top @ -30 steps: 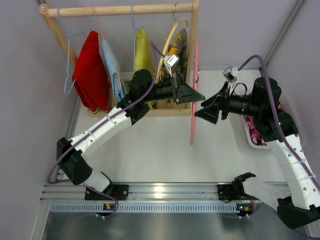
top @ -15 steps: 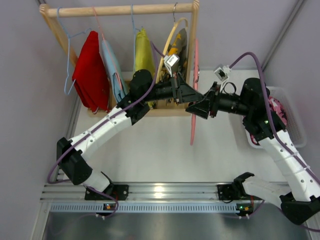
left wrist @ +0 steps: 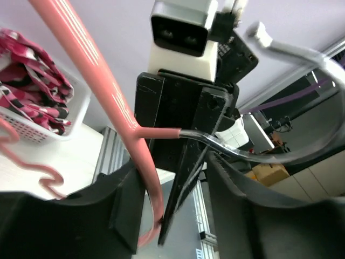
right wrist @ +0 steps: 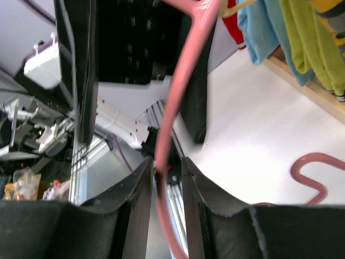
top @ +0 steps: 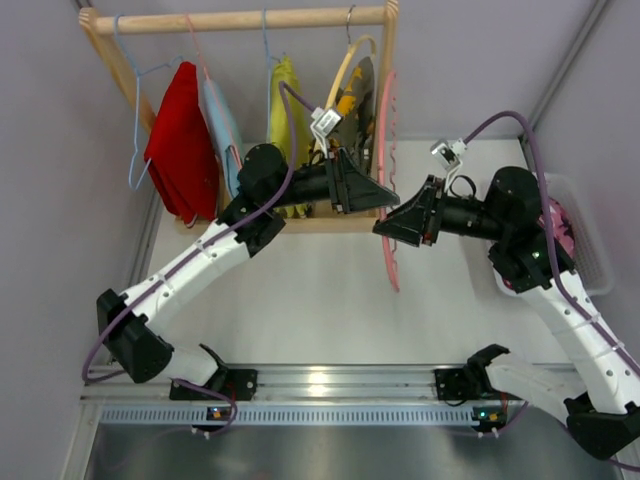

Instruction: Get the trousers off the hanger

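1. Brought the right tool (right wrist: 166,162), earlier standing off, in onto the pink hanger (top: 390,260) over the last second; kept the left arm nearly still, the hanger staying upright.
2. Right tool: nearly closed, hanger bar pinched in the narrow gap. Left tool (left wrist: 175,164): jaws well apart, bar lying against one finger only — no pinch to be seen.
3. Hanger bare, hook free in the air. Pink pair (left wrist: 27,59) off already, bunched in the basket (left wrist: 38,127) at the right; no clear long axis or heading.
4. Camouflage pair (top: 355,95) not yet off — hung folded at the rack's right end, long axis running down from rail toward worktop (top: 300,300), loose ends downward as far as can be told.
5. Likely step: passing the bare hanger to the right side. Best done by proving the right grip first, then backing the left tool out along its own gap, clear of hook and rack post; avoid twisting the bar round in the pinch.
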Controlling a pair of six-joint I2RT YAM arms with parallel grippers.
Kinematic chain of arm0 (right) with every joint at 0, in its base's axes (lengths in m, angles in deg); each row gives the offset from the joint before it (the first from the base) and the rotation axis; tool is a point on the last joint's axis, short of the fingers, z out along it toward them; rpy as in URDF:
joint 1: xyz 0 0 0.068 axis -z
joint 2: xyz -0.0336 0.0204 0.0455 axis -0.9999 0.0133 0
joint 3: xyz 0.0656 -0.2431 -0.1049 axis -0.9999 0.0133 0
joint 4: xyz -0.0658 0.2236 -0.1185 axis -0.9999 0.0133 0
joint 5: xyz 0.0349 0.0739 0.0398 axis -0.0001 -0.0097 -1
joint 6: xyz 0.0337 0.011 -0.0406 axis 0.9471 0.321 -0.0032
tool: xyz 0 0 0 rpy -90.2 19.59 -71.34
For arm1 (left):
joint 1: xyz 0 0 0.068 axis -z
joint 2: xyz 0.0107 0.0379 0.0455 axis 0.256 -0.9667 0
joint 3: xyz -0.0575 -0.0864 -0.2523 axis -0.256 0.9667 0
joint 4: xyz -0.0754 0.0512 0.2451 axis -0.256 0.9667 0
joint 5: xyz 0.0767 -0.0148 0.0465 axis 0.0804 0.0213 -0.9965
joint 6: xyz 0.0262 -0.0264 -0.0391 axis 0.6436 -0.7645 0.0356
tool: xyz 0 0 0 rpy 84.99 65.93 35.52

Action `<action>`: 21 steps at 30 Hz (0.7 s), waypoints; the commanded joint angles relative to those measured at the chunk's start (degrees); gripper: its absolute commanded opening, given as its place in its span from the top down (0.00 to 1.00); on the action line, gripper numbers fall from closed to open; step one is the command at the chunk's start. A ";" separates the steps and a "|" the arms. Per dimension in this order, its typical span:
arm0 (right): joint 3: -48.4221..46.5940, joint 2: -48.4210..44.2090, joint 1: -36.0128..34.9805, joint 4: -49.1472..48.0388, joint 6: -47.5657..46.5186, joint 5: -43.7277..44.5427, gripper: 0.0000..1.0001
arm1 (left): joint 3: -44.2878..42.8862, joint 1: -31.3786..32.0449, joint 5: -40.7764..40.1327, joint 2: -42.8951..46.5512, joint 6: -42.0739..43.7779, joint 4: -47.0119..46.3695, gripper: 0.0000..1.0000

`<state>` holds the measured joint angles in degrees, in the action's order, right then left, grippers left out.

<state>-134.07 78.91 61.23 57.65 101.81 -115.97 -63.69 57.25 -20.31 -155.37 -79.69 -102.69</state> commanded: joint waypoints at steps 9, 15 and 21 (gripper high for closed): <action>1.10 -5.21 -0.38 -3.07 1.04 -6.84 1.00 | 5.87 -5.06 5.03 11.54 7.19 -3.49 0.17; -0.04 -4.60 -0.29 -5.17 2.26 -6.93 1.00 | 3.94 -6.90 5.91 11.90 6.31 -3.49 0.14; -2.85 -1.88 1.03 -10.53 8.94 -7.55 1.00 | 2.35 -9.19 6.44 13.39 7.71 -3.57 0.09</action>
<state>-132.84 76.20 61.62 55.53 106.90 -122.33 -58.36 49.42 -14.93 -144.37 -73.50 -103.09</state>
